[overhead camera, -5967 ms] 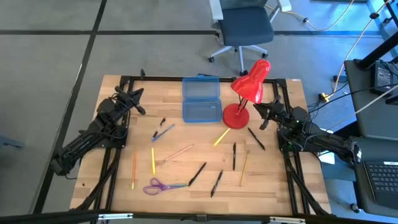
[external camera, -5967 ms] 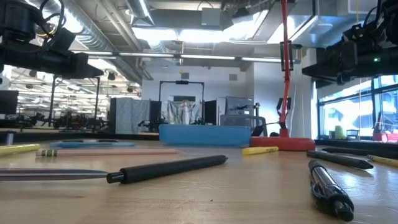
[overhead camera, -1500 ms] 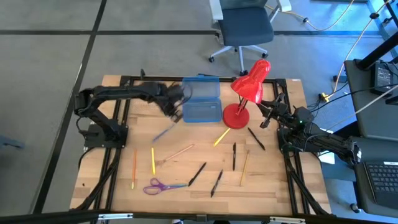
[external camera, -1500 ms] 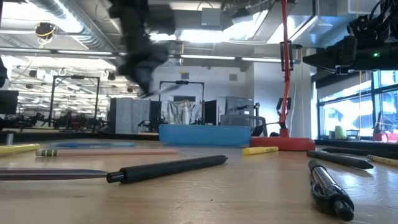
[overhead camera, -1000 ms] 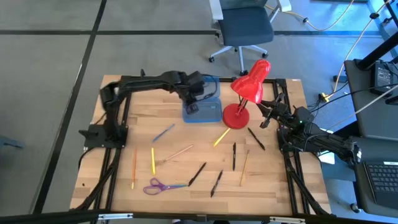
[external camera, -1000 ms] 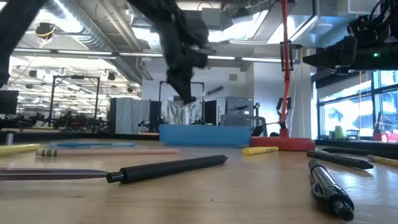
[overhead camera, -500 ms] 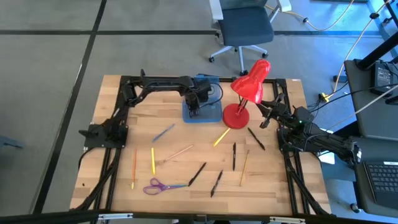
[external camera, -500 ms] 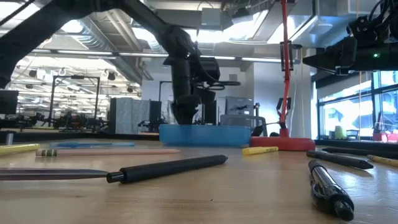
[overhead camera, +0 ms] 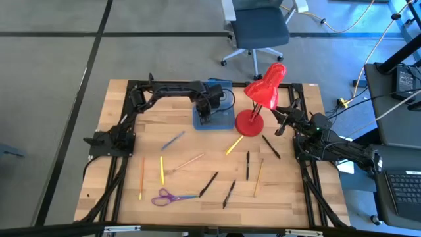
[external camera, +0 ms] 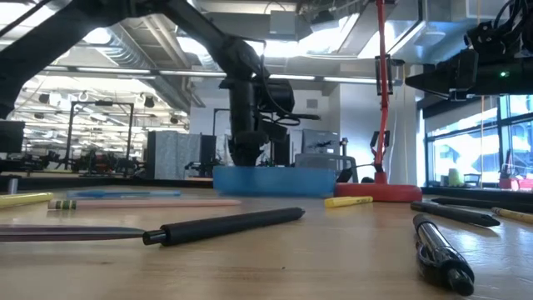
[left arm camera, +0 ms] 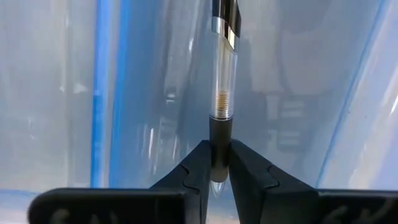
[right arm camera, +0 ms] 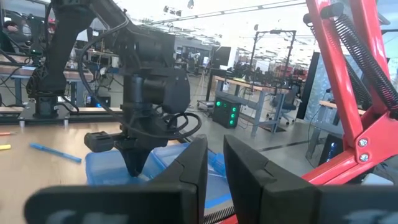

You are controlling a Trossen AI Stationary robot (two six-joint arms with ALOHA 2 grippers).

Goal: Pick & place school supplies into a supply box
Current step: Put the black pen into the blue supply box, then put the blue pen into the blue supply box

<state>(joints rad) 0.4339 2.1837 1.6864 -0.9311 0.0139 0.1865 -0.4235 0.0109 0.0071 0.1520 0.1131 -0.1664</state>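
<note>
My left gripper reaches over the far middle of the table and points down into the supply box, a translucent blue case with its lid open. It shows just above the box's wall in the low view as well. It is shut on a pen with a clear barrel. Other supplies lie flat on the wood: a blue pen, a yellow marker, purple scissors and several pencils and black pens. My right gripper waits at the right edge with a narrow gap between its fingers. My left gripper pinches the pen's black grip section, near one end, between its two fingers. The fingers come from above, pointing down into the box. The clear barrel reaches away from them over the box's blue floor; whether the pen touches that floor cannot be told.
A red desk lamp stands right of the box on a round base, between the box and my right arm. Black frame rails run along the table's left, right and far edges. An office chair stands beyond the far edge.
My left gripper, carrying the pen, has come across from the table's left side and down, until its fingers stand in the box. It has picked up the pen on the way. In the last half second it has hardly moved.
</note>
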